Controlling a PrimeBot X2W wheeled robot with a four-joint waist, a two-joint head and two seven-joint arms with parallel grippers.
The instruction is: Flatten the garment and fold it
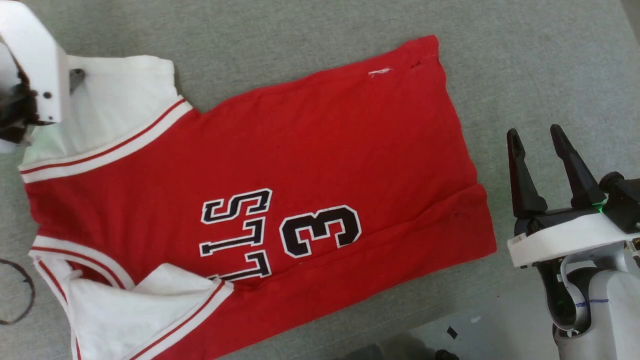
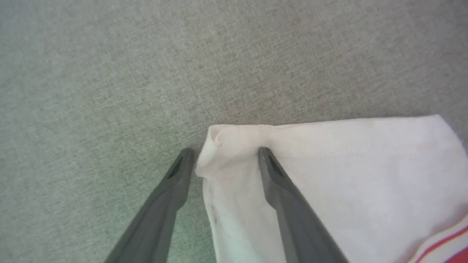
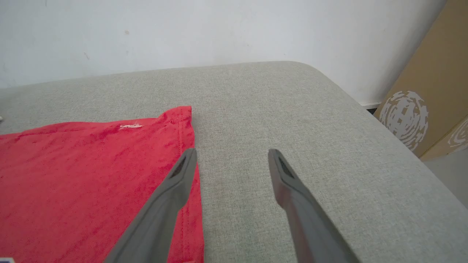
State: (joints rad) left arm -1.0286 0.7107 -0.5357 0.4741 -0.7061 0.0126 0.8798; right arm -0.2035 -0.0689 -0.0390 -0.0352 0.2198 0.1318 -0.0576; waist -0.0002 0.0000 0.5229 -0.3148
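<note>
Close your wide-open left gripper (image 2: 225,153) squarely on the far-left white sleeve corner (image 2: 234,137) it straddles, as the red Bulls T-shirt (image 1: 325,140) lies spread on the grey cushion (image 1: 525,50), with the right gripper (image 3: 232,153) wide and empty beside its hem (image 3: 184,126).

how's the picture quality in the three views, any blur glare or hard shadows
Head view: soft even light, shirt sharp, white forearm near the corner blown out. Left wrist view: sleeve washed out, fingers slightly soft. Right wrist view: flat light, no hard shadows or glare on the cushion.
</note>
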